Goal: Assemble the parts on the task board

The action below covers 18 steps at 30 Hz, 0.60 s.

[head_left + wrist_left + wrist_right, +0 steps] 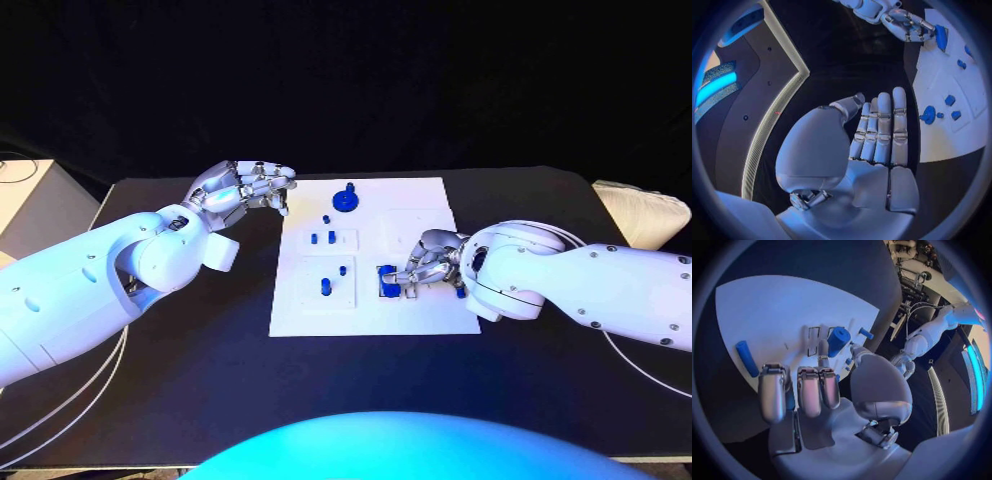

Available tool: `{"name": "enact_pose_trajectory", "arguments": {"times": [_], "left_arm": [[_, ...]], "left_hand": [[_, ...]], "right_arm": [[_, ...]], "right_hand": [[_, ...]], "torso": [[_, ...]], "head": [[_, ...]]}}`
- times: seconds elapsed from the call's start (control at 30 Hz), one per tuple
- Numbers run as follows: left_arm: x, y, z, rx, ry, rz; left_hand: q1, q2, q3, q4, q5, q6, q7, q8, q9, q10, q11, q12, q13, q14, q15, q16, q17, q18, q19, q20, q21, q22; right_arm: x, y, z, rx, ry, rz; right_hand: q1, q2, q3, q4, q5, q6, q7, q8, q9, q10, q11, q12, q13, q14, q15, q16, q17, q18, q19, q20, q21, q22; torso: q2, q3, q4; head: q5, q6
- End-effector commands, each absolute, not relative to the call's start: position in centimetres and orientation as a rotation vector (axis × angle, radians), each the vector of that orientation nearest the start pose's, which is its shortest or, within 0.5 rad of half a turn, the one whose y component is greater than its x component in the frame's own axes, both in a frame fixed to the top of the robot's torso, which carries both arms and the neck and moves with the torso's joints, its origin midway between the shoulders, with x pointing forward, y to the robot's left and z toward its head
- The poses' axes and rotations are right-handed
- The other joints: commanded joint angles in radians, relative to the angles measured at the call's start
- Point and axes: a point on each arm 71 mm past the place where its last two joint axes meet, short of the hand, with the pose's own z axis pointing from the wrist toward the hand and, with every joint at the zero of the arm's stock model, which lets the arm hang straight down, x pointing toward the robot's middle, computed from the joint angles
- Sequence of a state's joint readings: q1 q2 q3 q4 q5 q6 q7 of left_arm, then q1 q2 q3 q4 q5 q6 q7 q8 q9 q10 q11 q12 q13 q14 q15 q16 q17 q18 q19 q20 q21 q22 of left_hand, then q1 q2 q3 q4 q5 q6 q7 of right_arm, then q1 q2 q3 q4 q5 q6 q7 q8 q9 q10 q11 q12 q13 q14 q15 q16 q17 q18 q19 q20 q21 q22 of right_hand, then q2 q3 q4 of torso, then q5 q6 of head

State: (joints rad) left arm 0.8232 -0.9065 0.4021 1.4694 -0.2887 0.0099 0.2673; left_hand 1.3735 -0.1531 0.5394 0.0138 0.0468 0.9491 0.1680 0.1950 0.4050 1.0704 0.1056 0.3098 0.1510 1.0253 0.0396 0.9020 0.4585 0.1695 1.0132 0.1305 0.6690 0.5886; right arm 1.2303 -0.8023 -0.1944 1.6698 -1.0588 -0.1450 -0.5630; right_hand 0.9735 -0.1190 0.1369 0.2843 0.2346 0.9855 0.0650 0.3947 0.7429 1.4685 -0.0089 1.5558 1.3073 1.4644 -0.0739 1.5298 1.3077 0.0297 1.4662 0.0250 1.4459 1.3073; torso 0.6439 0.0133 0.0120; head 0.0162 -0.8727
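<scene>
The white task board (433, 210) lies in the middle of the table. My right hand (428, 262) rests low over its near right part. Thumb and a finger close on an upright blue cylinder (837, 340), which stands at a small frame on the board (786, 310). A blue rod (746, 358) lies flat beside that hand. My left hand (245, 187) hovers off the board's far left corner; its fingers (882, 127) are straight, side by side, and hold nothing. A round blue knob (346, 198) stands at the far end, and small blue pieces (323, 238) sit mid-board.
A white box (36, 205) stands at the table's left edge and a pale ribbed object (642, 210) at the right edge. Cables (65, 395) hang off the near left. Black tabletop (188, 340) surrounds the board.
</scene>
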Motion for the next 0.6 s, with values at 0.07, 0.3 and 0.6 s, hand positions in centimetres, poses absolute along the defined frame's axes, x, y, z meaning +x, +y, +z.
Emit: {"name": "enact_pose_trajectory", "arguments": {"times": [0.07, 0.3, 0.6], "left_arm": [[47.62, 25.81, -20.71, -1.029, 1.52, -1.687], [47.69, 25.8, -20.81, -1.032, 1.52, -1.687], [47.71, 25.82, -20.86, -1.033, 1.521, -1.686]], "left_hand": [[0.001, 0.003, 0.0, 0.005, 0.004, 0.0, 0.006, -0.006, -0.001, 0.006, 0.004, -0.003, 0.001, -0.005, 0.001, 0.006, 0.001, 0.013, 0.003, 0.001, -0.006, -0.002], [0.001, 0.003, 0.0, 0.005, 0.004, 0.0, 0.006, -0.006, -0.001, 0.006, 0.004, -0.003, 0.001, -0.005, 0.001, 0.006, 0.001, 0.013, 0.003, 0.001, -0.006, -0.002], [0.001, 0.003, 0.0, 0.005, 0.004, 0.0, 0.006, -0.006, -0.001, 0.006, 0.004, -0.003, 0.001, -0.005, 0.001, 0.006, 0.001, 0.013, 0.003, 0.001, -0.006, -0.002]], "right_arm": [[42.58, -16.79, -24.14, 0.209, 2.237, 0.547], [41.99, -17.23, -24.01, 0.206, 2.245, 0.563], [41.85, -17.51, -24.38, 0.225, 2.242, 0.552]], "right_hand": [[0.036, -0.006, -0.01, 0.001, 0.008, 0.007, -0.007, 0.008, 0.004, 0.095, -0.007, 0.004, 0.256, 0.091, -0.01, 0.004, 0.191, -0.007, 0.094, -0.007, 0.005, 0.218], [0.101, -0.012, -0.01, -0.003, 0.002, 0.008, -0.01, 0.019, 0.008, 0.096, -0.01, 0.006, 0.257, 0.091, -0.013, 0.005, 0.193, -0.008, 0.095, -0.01, 0.01, 0.221], [0.187, -0.002, 0.025, -0.004, 0.006, 0.007, -0.012, 0.026, 0.005, 0.096, -0.012, 0.006, 0.257, 0.092, -0.014, 0.006, 0.195, -0.009, 0.095, -0.011, 0.013, 0.223]], "torso": [[0.0, 0.0013, -0.0019], [0.0, 0.0002, -0.0019], [0.0, -0.0001, -0.0001]], "head": [[0.0, 0.0], [-0.003, 0.0], [-0.004, 0.0]]}}
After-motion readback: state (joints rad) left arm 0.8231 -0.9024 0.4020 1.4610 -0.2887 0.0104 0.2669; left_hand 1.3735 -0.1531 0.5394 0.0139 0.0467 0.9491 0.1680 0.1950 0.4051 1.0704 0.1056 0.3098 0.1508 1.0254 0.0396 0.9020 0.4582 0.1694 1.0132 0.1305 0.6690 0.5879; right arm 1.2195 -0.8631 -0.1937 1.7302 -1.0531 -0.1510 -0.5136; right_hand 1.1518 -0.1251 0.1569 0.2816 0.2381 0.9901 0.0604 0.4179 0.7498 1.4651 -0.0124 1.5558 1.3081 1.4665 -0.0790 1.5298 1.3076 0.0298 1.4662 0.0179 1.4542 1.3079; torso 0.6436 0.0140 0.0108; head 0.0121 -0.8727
